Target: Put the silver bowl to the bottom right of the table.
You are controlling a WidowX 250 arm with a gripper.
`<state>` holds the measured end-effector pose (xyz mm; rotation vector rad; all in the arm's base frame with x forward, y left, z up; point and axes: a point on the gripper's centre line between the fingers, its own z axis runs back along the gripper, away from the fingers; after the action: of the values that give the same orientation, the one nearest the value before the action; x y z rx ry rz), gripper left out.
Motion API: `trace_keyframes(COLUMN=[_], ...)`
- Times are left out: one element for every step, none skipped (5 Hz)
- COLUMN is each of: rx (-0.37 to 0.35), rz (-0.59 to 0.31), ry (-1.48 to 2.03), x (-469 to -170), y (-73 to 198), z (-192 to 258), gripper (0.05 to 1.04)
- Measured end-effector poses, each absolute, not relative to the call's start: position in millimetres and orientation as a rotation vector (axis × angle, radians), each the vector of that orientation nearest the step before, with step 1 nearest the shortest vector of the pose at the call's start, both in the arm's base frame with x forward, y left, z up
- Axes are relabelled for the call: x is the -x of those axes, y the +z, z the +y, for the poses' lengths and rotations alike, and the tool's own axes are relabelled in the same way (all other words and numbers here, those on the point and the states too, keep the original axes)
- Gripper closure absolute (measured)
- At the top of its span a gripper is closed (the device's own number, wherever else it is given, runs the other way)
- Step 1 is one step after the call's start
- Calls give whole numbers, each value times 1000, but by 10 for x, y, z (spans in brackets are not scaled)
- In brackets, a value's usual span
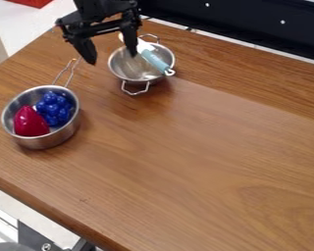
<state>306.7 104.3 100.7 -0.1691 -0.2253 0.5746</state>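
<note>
At the upper middle of the table, the gripper (111,57) hangs down from the top edge, open. One finger is over the inside of the two-handled silver bowl (128,67), the other outside it to the left, with the bowl's left rim between them in this view; whether they touch it I cannot tell. The bowl stands upright, and a utensil with a light blue handle (154,60) leans across its inside, its upper end partly behind the gripper. The wooden table (186,162) extends to the bottom right.
A silver pan (66,132) with a wire handle stands at the left, holding a red object (30,122) and a blue bumpy object (53,109). A dark panel (245,22) borders the table's back edge. The table's front edge slants along the lower left.
</note>
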Motion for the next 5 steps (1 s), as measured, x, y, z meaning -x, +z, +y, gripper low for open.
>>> trace_keyframes(rx=[227,290,340,357,352], rz=[-211,-227,-244,-246,-251], ry=[624,656,698,724,755], x=[-3113,-3168,-3208,-3197,-3193], y=[872,819,806,699,649], z=[1115,1110,1118,1100,1106], gripper=[84,84,84,84,83])
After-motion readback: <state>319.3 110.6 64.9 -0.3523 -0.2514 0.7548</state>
